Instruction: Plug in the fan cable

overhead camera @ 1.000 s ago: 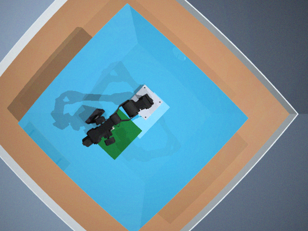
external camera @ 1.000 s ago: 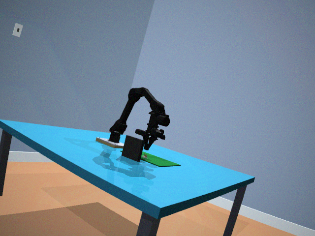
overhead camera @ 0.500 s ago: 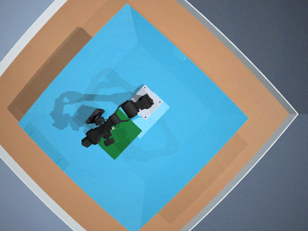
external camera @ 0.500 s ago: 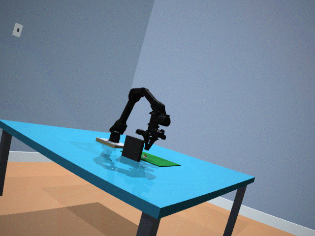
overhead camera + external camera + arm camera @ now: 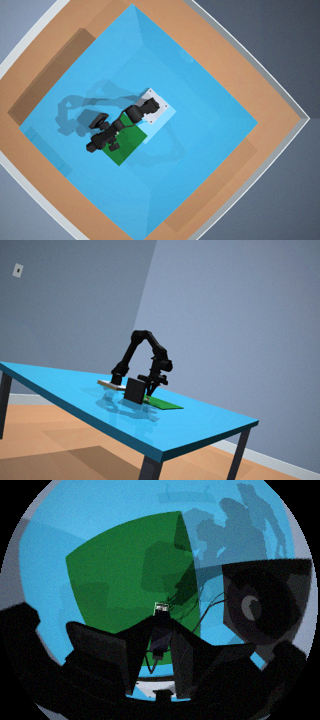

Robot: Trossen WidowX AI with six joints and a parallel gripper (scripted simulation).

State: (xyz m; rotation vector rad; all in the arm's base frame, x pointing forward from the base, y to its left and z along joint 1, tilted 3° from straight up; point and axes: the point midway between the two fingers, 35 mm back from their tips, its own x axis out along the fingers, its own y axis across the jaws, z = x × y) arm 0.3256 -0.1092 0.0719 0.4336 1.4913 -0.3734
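The green board [image 5: 134,140] [image 5: 169,404] [image 5: 110,565] lies flat on the table. The small white header [image 5: 146,399] [image 5: 161,605] stands on it near the edge on the fan's side. My gripper [image 5: 148,395] [image 5: 161,620] points down and is shut on the fan's plug [image 5: 161,612], a small dark block at the fingertips. The plug is right at the header and overlaps its near side in the wrist view. I cannot tell whether it is above it or partly on it. In the top view the arm hides the fingertips.
The dark square fan [image 5: 98,120] [image 5: 134,390] [image 5: 232,582] stands upright beside the board, close to my gripper; its thin cable runs toward the fingers. The arm's white base plate [image 5: 160,99] [image 5: 104,382] is on the board's other side. The table [image 5: 180,155] [image 5: 77,392] is blue.
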